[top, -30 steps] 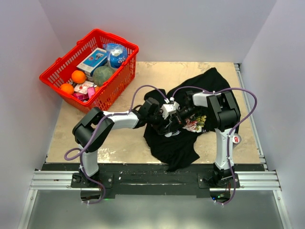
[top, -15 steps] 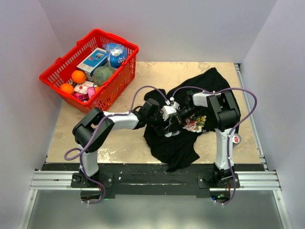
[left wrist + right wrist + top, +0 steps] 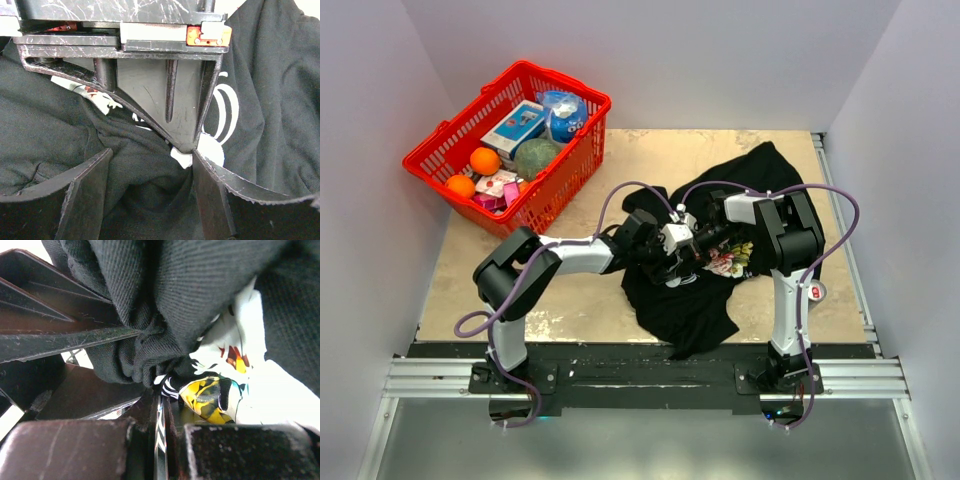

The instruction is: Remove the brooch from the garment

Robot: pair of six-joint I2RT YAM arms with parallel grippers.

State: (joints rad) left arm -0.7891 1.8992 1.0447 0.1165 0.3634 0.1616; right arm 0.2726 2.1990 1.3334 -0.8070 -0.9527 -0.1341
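The garment [image 3: 690,300], a black T-shirt with a floral print [image 3: 728,262], lies crumpled on the right half of the table. Both grippers meet over its chest. My right gripper [image 3: 702,243] is shut on a thin fold of printed fabric, which shows in the right wrist view [image 3: 161,410]. My left gripper [image 3: 672,250] is open. In the left wrist view [image 3: 150,200] its fingers straddle a raised fold of black cloth, right in front of the right gripper's body [image 3: 170,100]. A small white round patch with a bluish rim [image 3: 212,150] sits beside that tip. I cannot make out the brooch for sure.
A red basket [image 3: 570,82] with oranges, boxes and a blue-and-white round container stands at the back left. Grey walls close in the table on three sides. Purple cables loop over both arms.
My left gripper has stayed in place, close to the right gripper. The right arm and the shirt stay about where they were.
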